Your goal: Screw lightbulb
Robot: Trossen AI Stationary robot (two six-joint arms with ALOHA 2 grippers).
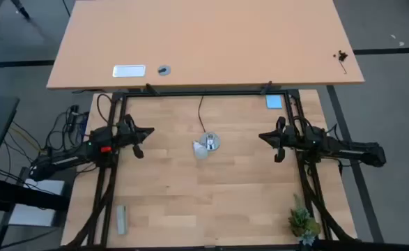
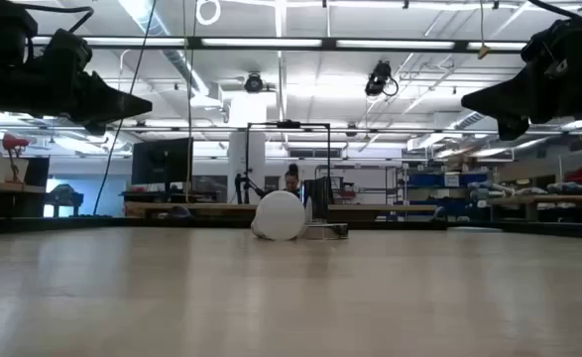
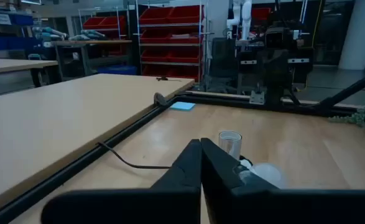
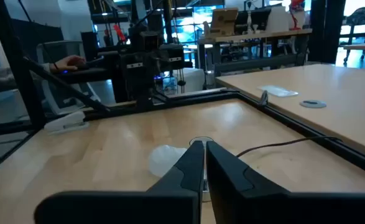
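The white frosted lightbulb (image 1: 201, 150) lies on its side on the table, right beside the round silver socket base (image 1: 210, 143) with its black cord (image 1: 201, 115). It also shows in the low view (image 2: 279, 215), the left wrist view (image 3: 266, 174) and the right wrist view (image 4: 165, 160). My left gripper (image 1: 148, 132) hovers shut and empty to the bulb's left, well above the table. My right gripper (image 1: 263, 136) hovers shut and empty to the bulb's right. Both point toward the bulb.
A second tabletop (image 1: 204, 42) lies beyond the far rail, with a white plate (image 1: 129, 70) and a grey ring (image 1: 164, 70) on it. A blue card (image 1: 274, 102) lies far right, a grey bar (image 1: 121, 219) near left, a small plant (image 1: 303, 223) near right.
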